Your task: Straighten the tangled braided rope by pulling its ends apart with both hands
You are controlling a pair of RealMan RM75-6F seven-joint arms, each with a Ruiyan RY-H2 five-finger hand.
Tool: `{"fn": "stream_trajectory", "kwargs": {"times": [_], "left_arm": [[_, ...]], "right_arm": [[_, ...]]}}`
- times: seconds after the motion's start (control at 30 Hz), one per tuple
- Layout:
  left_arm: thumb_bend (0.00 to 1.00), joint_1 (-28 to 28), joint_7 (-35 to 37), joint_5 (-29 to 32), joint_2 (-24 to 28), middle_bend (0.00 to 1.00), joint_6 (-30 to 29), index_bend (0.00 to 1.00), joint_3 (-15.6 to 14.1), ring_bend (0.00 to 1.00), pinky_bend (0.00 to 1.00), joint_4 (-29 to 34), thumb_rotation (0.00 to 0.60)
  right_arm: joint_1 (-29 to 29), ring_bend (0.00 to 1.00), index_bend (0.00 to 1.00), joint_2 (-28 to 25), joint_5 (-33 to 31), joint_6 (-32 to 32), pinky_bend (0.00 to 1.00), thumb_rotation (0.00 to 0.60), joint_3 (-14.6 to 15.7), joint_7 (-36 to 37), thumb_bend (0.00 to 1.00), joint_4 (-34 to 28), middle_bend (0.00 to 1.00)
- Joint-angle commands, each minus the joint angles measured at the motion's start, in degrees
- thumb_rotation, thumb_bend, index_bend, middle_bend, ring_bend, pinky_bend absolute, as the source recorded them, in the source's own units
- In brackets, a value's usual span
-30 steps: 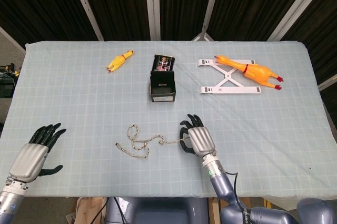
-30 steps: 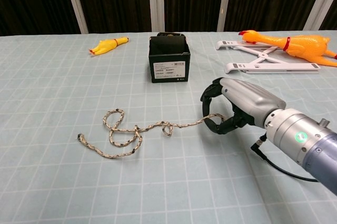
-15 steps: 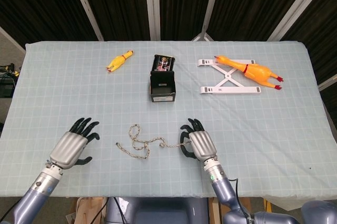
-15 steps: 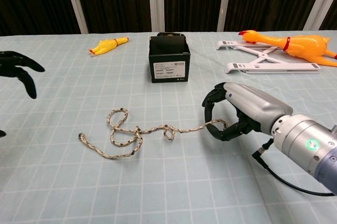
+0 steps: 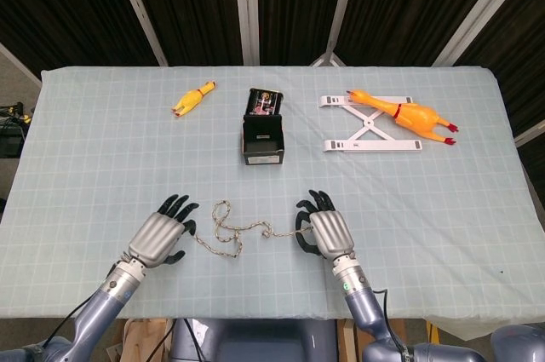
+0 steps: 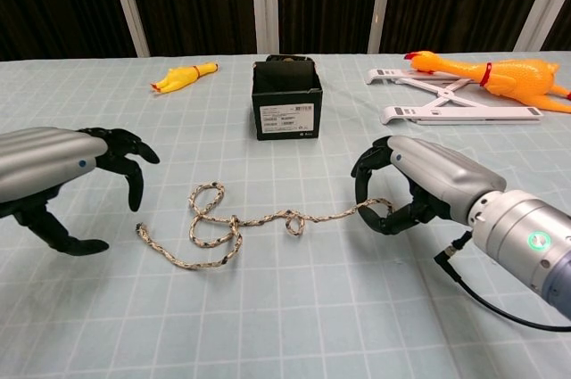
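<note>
- Your table (image 5: 477,234) is covered by a pale blue-green cloth with a white grid, and behind it you have dark panels crossed by slanted white struts.
- At the far right, a white folding stand (image 5: 368,133) lies flat, with a large orange rubber chicken (image 5: 407,114) resting on it.
- In the middle of the far half you have an open black box (image 5: 262,135), and to its left a small yellow rubber chicken (image 5: 193,99).
- Your right hand (image 6: 412,185) has its fingers curled around one end of the braided rope (image 6: 234,224), gripping it between thumb and fingers just above the cloth.
- Your left hand (image 6: 55,176) holds nothing; its fingers are spread and bent downward, the thumb apart below them, hovering just beside the rope's free left end.
- The rope lies on the near middle of the table between your two hands: loose loops and a small knot on the left part, then a straighter run leading right into your right hand.
</note>
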State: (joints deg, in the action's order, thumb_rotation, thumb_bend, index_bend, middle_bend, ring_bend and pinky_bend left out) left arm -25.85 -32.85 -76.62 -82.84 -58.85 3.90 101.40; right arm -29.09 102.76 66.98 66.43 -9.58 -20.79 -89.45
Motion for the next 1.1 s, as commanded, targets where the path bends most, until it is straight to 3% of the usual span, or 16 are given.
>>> {"fn": "stream_trajectory", "kwargs": {"times": [0.03,0.57,1.1], "left_arm": [[0.34,-0.8,-1.31,1.36,-2.15,0.12,0.04,0.47,-0.27,0.0,0.0,-1.13,0.6],[0.41,-3.4,-6.35,6.17,-8.9,0.14,-0.89,0.51,-0.49,0.0,0.0,-5.53,0.6],[0.42,-5.22,-7.97,8.8,-12.62,0.14,-1.65,0.54,-1.07,0.0,0.0,-8.41,0.6]], "right_arm": [[0.01,0.05,0.62,-0.1,-0.07,0.11,0.0,0.6,-0.06,-0.12,0.49,-0.22,0.28],[-0.03,0.05,0.62,-0.88,-0.37,-0.12,0.0,0.6,-0.18,0.19,0.49,-0.64,0.28],[-0.15,0.05,0.62,-1.48,-0.57,-0.26,0.0,0.6,-0.47,0.87,0.49,-0.11,0.28]]}}
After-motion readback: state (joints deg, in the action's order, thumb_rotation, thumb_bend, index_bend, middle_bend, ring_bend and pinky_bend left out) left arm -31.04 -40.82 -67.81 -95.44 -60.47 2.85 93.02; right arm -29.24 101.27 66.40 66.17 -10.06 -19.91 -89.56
